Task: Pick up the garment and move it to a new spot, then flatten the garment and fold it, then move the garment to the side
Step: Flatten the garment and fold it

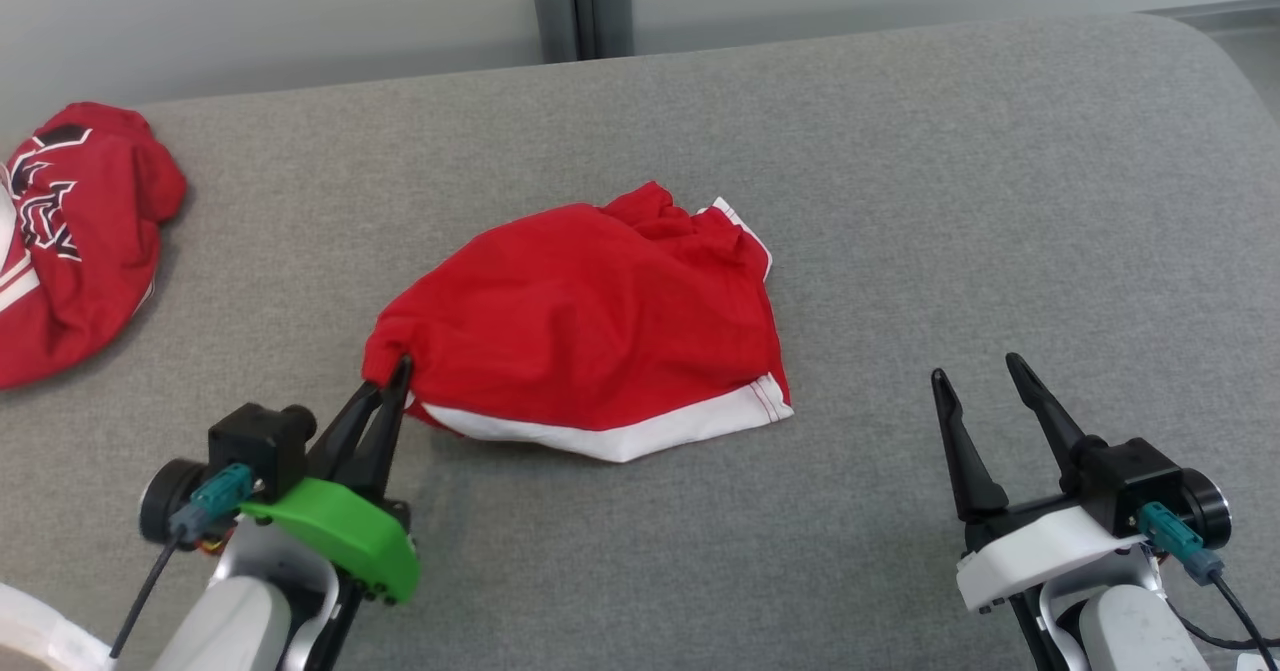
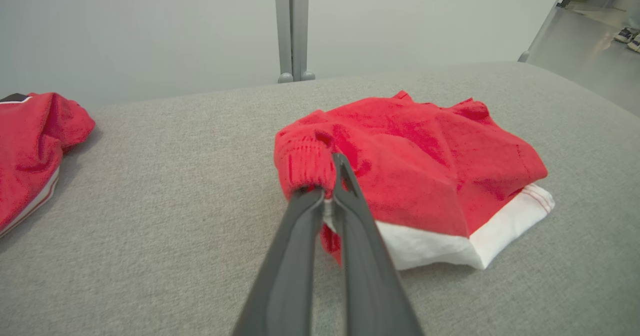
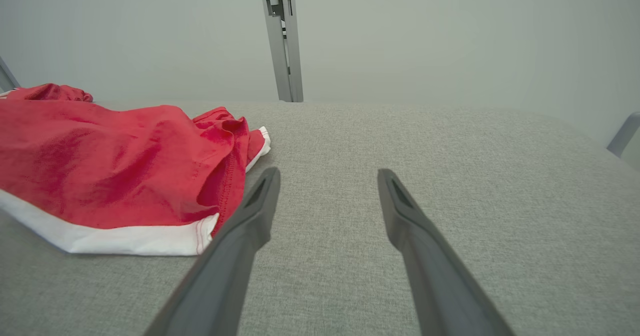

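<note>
One garment [image 1: 590,331] corner in left gripper [image 1: 392,379]

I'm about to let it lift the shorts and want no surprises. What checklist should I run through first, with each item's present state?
1. Left gripper shut on the near-left edge of the red fabric shorts with white hem: ok.
2. How many layers that pinch caught: cannot tell.
3. Right gripper open, apart from the shorts: ok.
4. Bare grey cloth surface to the right for a new spot: ok.
5. Red printed garment at far left lies apart from the shorts: ok.
</note>
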